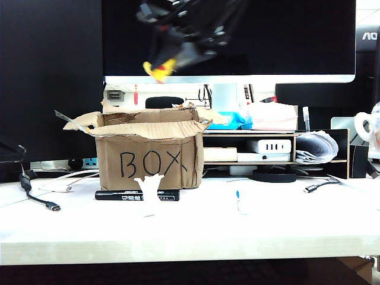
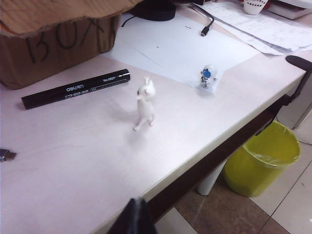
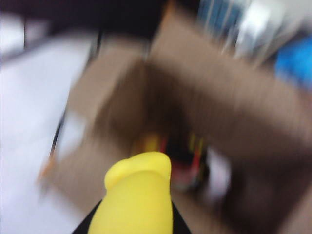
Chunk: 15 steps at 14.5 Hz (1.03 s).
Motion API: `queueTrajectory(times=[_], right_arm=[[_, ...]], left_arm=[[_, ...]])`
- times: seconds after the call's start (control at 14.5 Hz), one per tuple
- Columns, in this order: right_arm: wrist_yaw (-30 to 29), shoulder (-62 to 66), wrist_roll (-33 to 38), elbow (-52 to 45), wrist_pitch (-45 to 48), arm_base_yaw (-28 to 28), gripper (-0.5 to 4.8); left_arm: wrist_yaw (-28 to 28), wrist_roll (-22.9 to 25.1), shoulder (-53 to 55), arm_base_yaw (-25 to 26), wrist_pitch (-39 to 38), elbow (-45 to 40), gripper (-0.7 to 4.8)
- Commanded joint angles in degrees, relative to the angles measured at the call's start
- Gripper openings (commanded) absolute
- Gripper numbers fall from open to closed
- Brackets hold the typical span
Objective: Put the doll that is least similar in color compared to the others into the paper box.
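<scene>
- Right hand (image 1: 163, 66) grips the doll (image 1: 160, 70) high above the paper box (image 1: 148, 155).
- Left hand (image 2: 132, 219), off the tabletop (image 2: 73, 161) edge: shut and empty.

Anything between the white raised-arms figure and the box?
Yes: a black marker lies between the figure and the box; left wrist view shows it best.
</scene>
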Motion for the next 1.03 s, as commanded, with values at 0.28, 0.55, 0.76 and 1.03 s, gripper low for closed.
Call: queueTrajectory(times=[0.28, 0.55, 0.76, 1.03], right_arm=[[3.96, 11.21, 0.63, 5.46, 13.84, -2.38, 1.72], [4.20, 14.86, 0.83, 9.57, 11.23, -2.75, 2.66], [4.09, 14.45, 1.51, 9.57, 10.14, -2.71, 2.74], [4.26, 10.05, 1.49, 9.57, 4.52, -2.71, 2.11]], left_arm=[[0.11, 0.09, 0.02, -0.04, 0.68, 0.07, -0.05], [0.07, 0.09, 0.02, -0.04, 0.68, 0.04, -0.05], [0.09, 0.09, 0.02, -0.04, 0.68, 0.07, -0.05], [0.09, 0.09, 0.00, -0.04, 0.68, 0.07, -0.05]])
